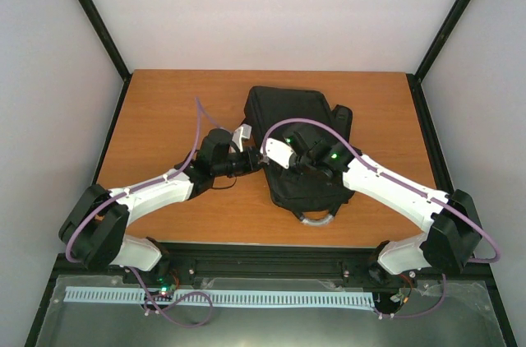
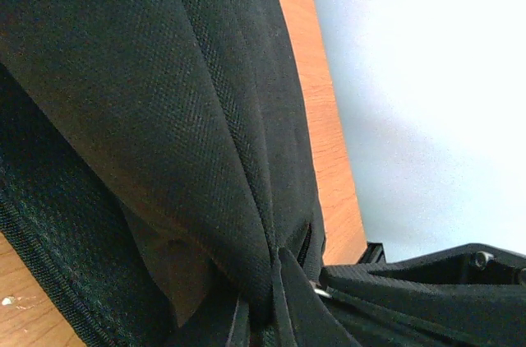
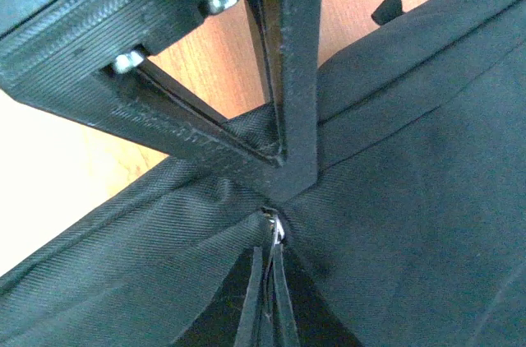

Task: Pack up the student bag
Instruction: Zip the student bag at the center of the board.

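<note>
The student bag lies flat on the orange-brown desk, a little right of the middle. Its curved grey handle points to the near edge, where the arms are bolted. It is black, soft and woven, and it is the only loose thing we see on the desk.

Both arms reach in to the bag's left side and meet there, close together. The left pincer comes from the left at the bag's edge. In its wrist view the cloth of the bag runs down in long folds that bunch to one spot at the bottom, where the left pincer is closed tight on the gathered fabric.

The right pincer comes from the right, across the top of the bag. In its wrist view the bag fills most of the picture, and creases radiate from the place where the right pincer has its two fingers pressed together on the cloth. A small shiny bit sits right at that pinch. It may be a zip pull, but the view is too close and dark for us to be sure.

A purple cable loops from the right arm over the bag.
</note>
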Tool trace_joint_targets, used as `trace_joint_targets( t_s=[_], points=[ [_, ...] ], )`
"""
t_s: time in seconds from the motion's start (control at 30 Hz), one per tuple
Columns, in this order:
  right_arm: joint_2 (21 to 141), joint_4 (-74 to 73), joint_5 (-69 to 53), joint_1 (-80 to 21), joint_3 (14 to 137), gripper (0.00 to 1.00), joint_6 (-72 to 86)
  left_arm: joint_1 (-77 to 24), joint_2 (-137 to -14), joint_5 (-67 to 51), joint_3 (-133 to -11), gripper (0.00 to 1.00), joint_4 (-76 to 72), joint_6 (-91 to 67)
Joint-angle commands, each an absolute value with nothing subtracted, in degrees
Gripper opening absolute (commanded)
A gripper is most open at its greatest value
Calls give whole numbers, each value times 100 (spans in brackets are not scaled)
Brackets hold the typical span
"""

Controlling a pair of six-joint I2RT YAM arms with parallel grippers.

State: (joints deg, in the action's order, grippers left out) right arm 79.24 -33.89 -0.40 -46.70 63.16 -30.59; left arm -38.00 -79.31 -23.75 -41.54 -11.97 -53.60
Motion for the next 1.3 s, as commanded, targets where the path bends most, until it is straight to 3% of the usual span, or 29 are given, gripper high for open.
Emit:
trace_joint_targets(
  t_s=[0.0, 0.23, 0.83, 1.27],
  points=[
    [7894, -3257, 132, -4711, 6300, 3, -2937, -3876, -7659, -2428, -4430, 1, -1663, -5239],
    [7858, -3486, -21, -4562, 6370, 3, -2792, -3875, -7705, -2238, -4361, 1, -1433, -5117],
    [8404, -4710, -2539, -2914, 6830, 3, -1875, -3873, -7822, -1926, -3818, 1, -1332, -4881],
    [8447, -4938, -2833, -1956, 6493, 3, -2067, -3876, -7900, -1857, -3814, 1, -1253, -4773]
  ],
)
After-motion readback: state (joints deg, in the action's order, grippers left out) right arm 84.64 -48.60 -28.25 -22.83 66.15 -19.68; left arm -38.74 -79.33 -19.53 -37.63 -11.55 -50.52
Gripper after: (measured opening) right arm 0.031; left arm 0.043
